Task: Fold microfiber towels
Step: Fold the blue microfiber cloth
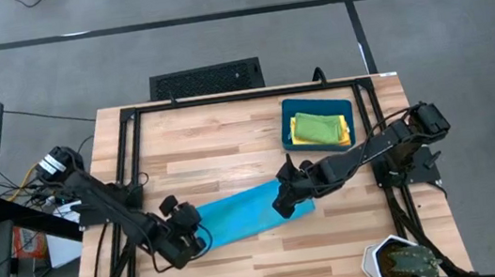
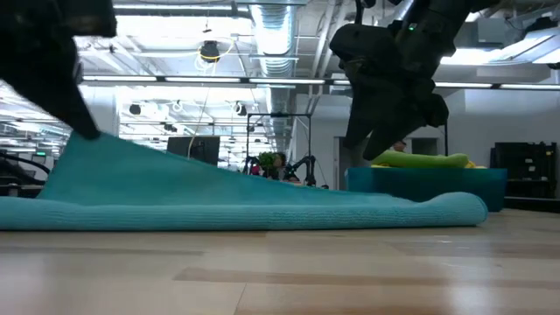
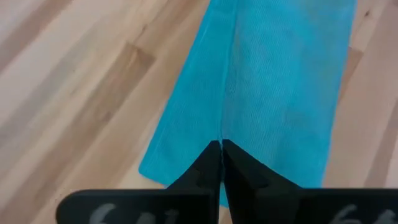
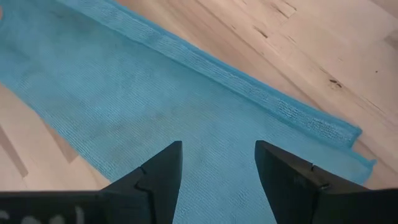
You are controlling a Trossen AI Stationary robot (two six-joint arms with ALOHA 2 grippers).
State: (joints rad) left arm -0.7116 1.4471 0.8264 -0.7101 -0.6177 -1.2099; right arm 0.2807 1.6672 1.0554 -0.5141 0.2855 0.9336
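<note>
The light blue towel point(image 1: 247, 212) lies as a long narrow strip near the middle of the tabletop, a little toward the front edge, and it already seems folded along its length. It looks light, soft and without any stiffness — in the low view one end rises in a gentle slope while the other end stays flat on the wood. Such cloth will sag and drag when it is lifted, so I judge that the best hold is at a corner or a short edge, with both layers pinched together. The left gripper point(image 3: 221, 148) is closed tight on the left end of the strip, with the cloth caught between its tips. The right gripper point(image 4: 217, 165) hovers over the right end with its fingers partly open and holds nothing; the seam of the towel runs just ahead of it. Behind the right end, near the back right corner, a dark teal bin point(image 1: 288, 132) keeps green and yellow towels point(image 1: 318, 128). The bin is close to the right arm, so a fold toward the middle is safer. The front half of the tabletop point(image 1: 300, 255) gives free room, only a potted plant point(image 1: 405, 261) stands at the front right corner.
</note>
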